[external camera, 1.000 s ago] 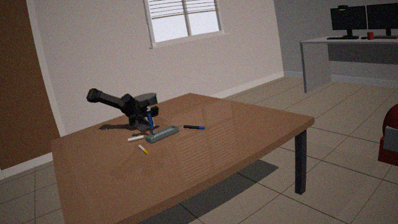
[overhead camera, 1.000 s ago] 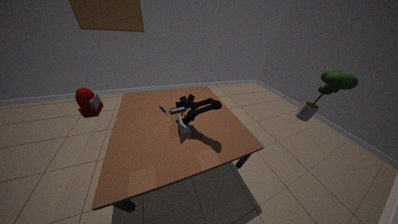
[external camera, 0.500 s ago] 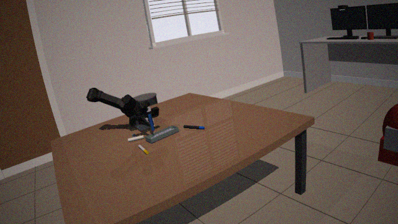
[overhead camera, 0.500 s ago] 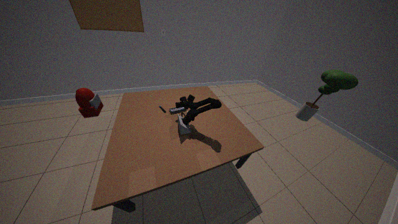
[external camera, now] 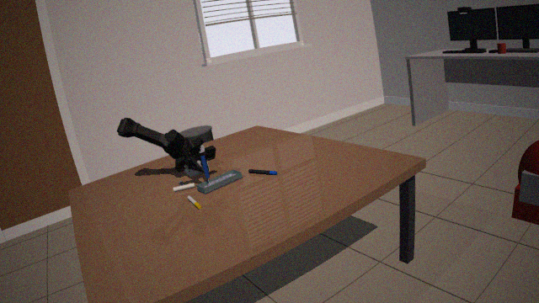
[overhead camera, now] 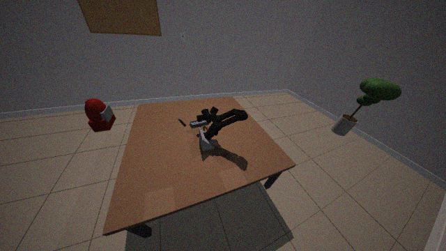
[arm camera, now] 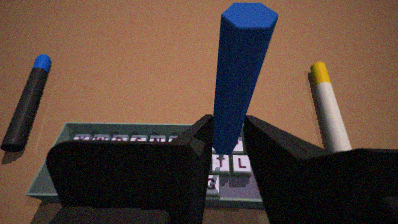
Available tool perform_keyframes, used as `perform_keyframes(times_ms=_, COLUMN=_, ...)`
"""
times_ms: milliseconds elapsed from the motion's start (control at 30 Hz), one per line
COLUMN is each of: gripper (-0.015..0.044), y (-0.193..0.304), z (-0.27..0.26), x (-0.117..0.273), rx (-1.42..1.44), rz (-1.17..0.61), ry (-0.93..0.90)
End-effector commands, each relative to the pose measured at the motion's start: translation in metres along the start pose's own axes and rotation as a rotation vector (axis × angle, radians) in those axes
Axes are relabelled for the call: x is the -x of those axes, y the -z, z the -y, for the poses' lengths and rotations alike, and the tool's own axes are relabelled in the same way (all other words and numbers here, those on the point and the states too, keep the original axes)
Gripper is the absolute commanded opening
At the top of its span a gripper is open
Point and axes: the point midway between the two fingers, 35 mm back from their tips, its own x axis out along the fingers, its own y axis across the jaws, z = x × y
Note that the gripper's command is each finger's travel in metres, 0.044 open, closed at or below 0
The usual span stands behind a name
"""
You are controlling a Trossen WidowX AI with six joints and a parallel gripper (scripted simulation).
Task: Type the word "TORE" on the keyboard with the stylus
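My gripper (arm camera: 227,122) (external camera: 203,156) is shut on the blue stylus (arm camera: 243,65) (external camera: 205,166), which stands nearly upright over the keyboard (arm camera: 42,182) (external camera: 221,183) (overhead camera: 198,123). In the wrist view the stylus's thin tip is at the upper part of the T key (arm camera: 220,165); whether the key is pressed down cannot be told. The L key (arm camera: 241,163) is just right of it, and the G key (arm camera: 212,185) shows partly below. The fingers hide much of the keyboard; the O, R and E keys cannot be made out.
A black marker with a blue end (arm camera: 29,102) (external camera: 262,172) (overhead camera: 182,122) lies off one end of the keyboard. A white marker with a yellow end (arm camera: 330,110) (external camera: 194,202) lies off the other end. A white stick (external camera: 184,187) lies near the keyboard in the exterior view.
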Motion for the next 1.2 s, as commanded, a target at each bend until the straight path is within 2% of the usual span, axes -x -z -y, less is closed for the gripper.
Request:
perform_keyframes(times_ms=0, gripper=0.0081, y=0.0021, z=-0.0010, x=-0.0003, rx=0.007, rz=0.000, ry=-0.004)
perform_keyframes(times_ms=1167, gripper=0.0081, y=0.0077, z=-0.0012, x=-0.0038, rx=0.007, rz=0.000, ry=-0.005)
